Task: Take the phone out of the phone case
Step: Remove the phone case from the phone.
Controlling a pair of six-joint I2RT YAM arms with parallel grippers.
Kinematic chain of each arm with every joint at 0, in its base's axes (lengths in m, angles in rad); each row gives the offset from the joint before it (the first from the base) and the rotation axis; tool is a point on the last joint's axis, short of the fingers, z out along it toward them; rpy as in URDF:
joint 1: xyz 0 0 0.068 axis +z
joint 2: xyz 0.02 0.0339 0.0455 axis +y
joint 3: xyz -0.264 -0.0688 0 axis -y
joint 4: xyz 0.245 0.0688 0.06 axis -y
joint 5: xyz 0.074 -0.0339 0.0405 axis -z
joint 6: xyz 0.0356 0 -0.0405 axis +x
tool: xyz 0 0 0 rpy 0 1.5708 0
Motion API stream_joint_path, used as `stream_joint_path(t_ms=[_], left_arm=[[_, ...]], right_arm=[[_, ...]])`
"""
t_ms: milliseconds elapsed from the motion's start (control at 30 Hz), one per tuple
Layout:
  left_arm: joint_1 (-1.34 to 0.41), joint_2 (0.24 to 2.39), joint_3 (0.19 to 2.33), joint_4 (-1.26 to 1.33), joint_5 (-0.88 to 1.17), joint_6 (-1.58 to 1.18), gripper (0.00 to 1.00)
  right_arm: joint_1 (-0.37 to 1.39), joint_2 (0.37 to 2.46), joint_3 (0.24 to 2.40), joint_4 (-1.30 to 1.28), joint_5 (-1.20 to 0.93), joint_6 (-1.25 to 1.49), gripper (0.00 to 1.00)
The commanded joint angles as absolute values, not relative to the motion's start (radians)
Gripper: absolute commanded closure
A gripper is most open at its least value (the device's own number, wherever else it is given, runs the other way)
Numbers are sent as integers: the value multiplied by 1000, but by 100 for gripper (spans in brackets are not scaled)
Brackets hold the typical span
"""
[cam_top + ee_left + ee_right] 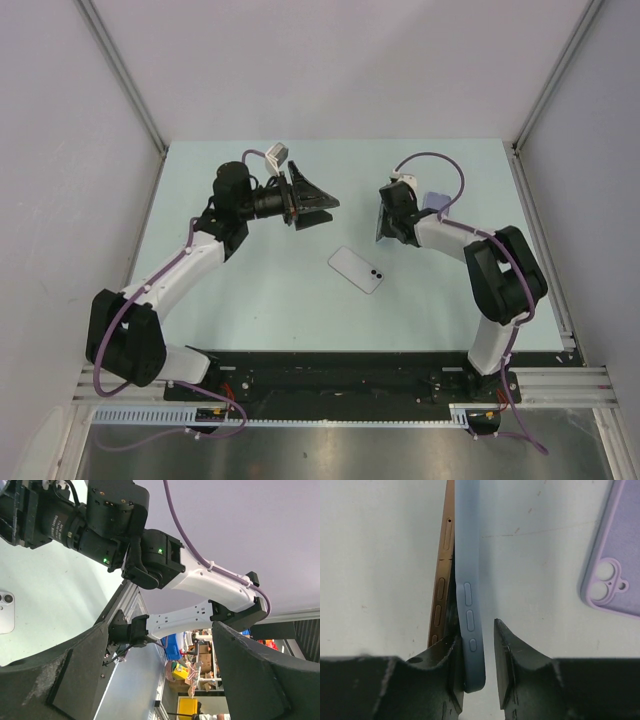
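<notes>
In the right wrist view a blue phone case stands on its edge on the table. A bronze phone sits against its left side, with a dark slit between the two. My right gripper straddles the case. The case rests against the left finger, and a gap separates it from the right finger. The phone's edge passes behind the left finger. In the top view the right gripper is right of centre. My left gripper is open and empty above the table, left of it.
A white phone lies back up in the middle of the table, also at the left edge of the left wrist view. A lilac case lies just right of the right gripper, seen too in the right wrist view.
</notes>
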State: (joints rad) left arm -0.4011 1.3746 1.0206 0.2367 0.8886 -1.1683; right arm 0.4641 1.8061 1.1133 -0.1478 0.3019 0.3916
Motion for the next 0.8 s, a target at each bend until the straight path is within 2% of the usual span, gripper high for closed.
stream_joint_path(t_ms=[0,667,767], left_arm=[[-403,1376,1066,264,920,-1138,12],[-402,1365,1045,272,920,-1143,12],[-402,1368,1045,272,923,-1141,12]], right_arm=[[446,1904,1166,-155,330,391,69],[466,2163,1310,-255,261,425,69],[460,2187,1331,-271,256,417,74]])
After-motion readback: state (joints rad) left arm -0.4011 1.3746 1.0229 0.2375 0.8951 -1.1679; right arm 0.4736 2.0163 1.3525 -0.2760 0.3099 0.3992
